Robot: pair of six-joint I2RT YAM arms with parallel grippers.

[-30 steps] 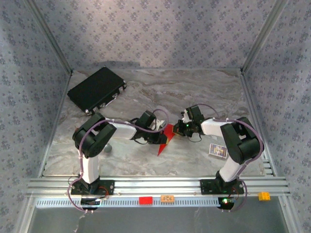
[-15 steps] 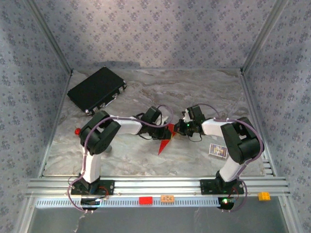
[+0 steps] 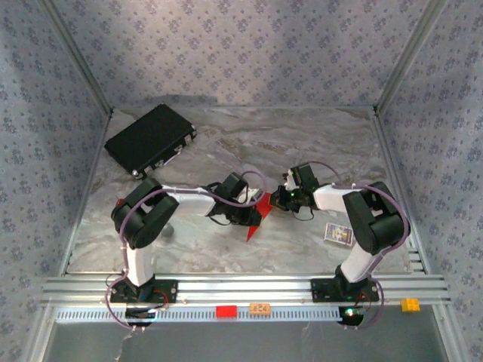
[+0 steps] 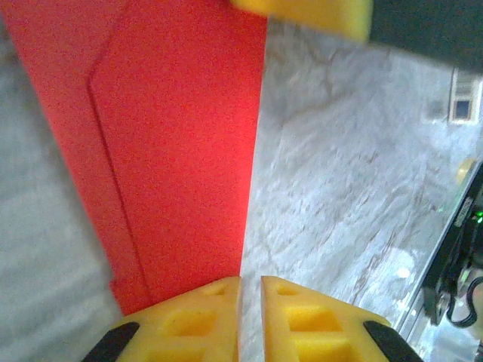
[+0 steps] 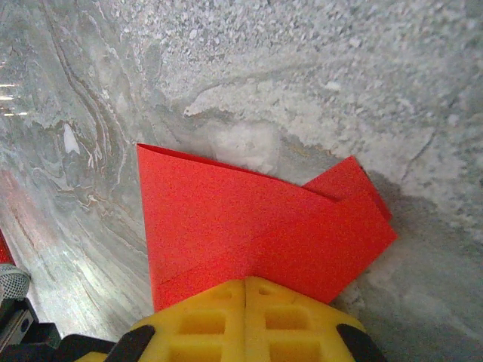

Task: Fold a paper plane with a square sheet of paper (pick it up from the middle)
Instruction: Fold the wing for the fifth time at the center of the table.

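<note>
Roughly mid-table, between the two arms: bright-red folded sheet of thin paper (image 3: 255, 222), a creased wedge, its narrow tip pointing toward the near edge. It lies on the grey marbled tabletop (image 3: 317, 143).

Left gripper (image 3: 246, 216) is low at the wedge's left side. In the left wrist view its yellow fingers (image 4: 189, 324) stand a narrow slit apart (image 4: 250, 290). The red sheet (image 4: 173, 151) runs away from them, one long fold line across it, its straight right edge lined up with the slit. Cannot tell whether that edge sits inside the slit.

Right gripper (image 3: 278, 200) is at the wedge's far corner. In the right wrist view its yellow tips are pressed tight together (image 5: 246, 290), and the red sheet (image 5: 249, 219) comes out from between them, pinched. A smaller flap overlaps at its right corner, and a soft shadow lies on the marble beside that corner.

Flat black rectangular case (image 3: 151, 139) sits at the far left, well apart. Small printed card (image 3: 339, 234) lies near the right arm.
</note>
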